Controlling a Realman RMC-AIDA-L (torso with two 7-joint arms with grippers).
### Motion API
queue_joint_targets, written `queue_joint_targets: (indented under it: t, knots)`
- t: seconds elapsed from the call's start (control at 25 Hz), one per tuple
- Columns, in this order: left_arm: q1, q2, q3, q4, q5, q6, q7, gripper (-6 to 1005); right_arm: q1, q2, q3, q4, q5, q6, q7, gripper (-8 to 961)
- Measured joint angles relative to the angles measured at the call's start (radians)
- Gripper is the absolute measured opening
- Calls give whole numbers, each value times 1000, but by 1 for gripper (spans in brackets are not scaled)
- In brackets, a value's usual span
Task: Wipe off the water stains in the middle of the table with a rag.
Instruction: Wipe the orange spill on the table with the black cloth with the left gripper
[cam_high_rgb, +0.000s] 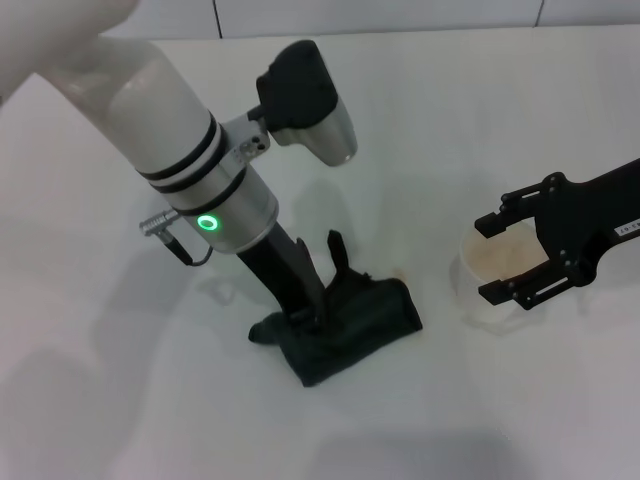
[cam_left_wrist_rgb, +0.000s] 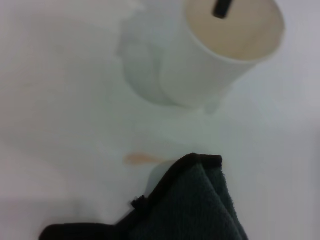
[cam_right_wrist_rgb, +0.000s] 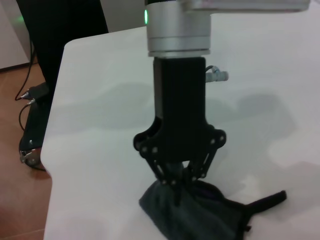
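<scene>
The dark green rag (cam_high_rgb: 360, 330) lies bunched on the white table (cam_high_rgb: 120, 400), and my left gripper (cam_high_rgb: 312, 318) points down at a slant and is shut on its near edge. The right wrist view shows the same grip, the left gripper (cam_right_wrist_rgb: 181, 192) pinching the rag (cam_right_wrist_rgb: 200, 217) from above. A sliver of the orange-brown water stains (cam_left_wrist_rgb: 142, 158) shows just beyond the rag's corner (cam_left_wrist_rgb: 195, 205); it is faint in the head view (cam_high_rgb: 400, 274). My right gripper (cam_high_rgb: 518, 258) stands open to the right, its fingers straddling a white cup (cam_high_rgb: 497, 262).
The white cup (cam_left_wrist_rgb: 215, 60) with a pale orange inside stands a short way past the stain, one right finger (cam_left_wrist_rgb: 220, 8) over its mouth. The table's edge (cam_right_wrist_rgb: 52, 150) drops to a floor with cables. A thin loop tab (cam_right_wrist_rgb: 267, 200) trails off the rag.
</scene>
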Motion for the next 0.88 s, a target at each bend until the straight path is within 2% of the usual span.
queue_joint_targets:
  t: [0.12, 0.32, 0.52, 0.68, 0.88]
  knots:
    - [3, -1, 28, 7, -10, -20, -13, 89, -2, 0, 0, -2, 2, -1, 1, 818]
    - [7, 6, 9, 8, 4, -109, -73, 94, -7, 2, 0, -2, 3, -1, 2, 817]
    - [13, 7, -52, 9, 113, -210, -186, 98, -7, 4, 0, -4, 3, -1, 2, 816]
    - [13, 6, -55, 9, 203, -284, -294, 102, -7, 4, -1, -9, 4, -7, 3, 816]
    - [10, 3, -50, 10, 181, -275, -262, 106, -7, 5, -1, -10, 5, -11, 1, 815]
